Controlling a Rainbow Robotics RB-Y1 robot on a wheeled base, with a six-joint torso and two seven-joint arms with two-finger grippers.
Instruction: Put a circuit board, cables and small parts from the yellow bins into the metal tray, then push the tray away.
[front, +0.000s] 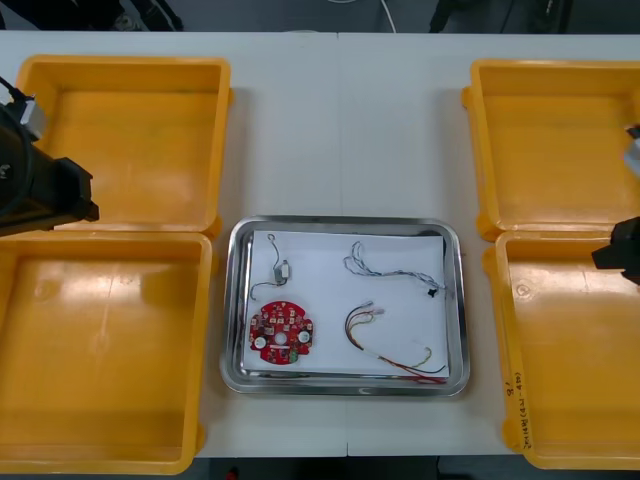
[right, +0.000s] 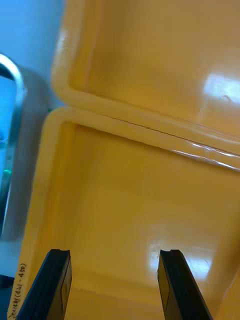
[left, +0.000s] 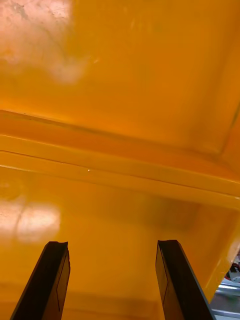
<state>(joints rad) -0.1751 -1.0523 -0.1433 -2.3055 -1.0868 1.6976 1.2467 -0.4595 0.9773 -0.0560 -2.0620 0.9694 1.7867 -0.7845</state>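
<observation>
The metal tray (front: 236, 300), white inside, sits at the table's middle. In it lie a round red circuit board (front: 281, 335), a small metal part (front: 283, 269) on a thin wire, a twisted blue and white cable (front: 385, 268) and a red and yellow cable (front: 400, 352). My left arm (front: 42, 190) hangs over the seam between the two left yellow bins. In its wrist view the left gripper (left: 114, 280) is open over bare bin floor. My right arm (front: 620, 250) is at the right edge, and the right gripper (right: 115, 285) is open above the near right bin (right: 140, 200).
Two yellow bins stand at the left (front: 130, 140) (front: 100, 350) and two at the right (front: 555, 140) (front: 570, 350), all showing bare floors. The tray's rim (right: 15, 100) lies just beside the right bins. Open table stretches beyond the tray's far edge.
</observation>
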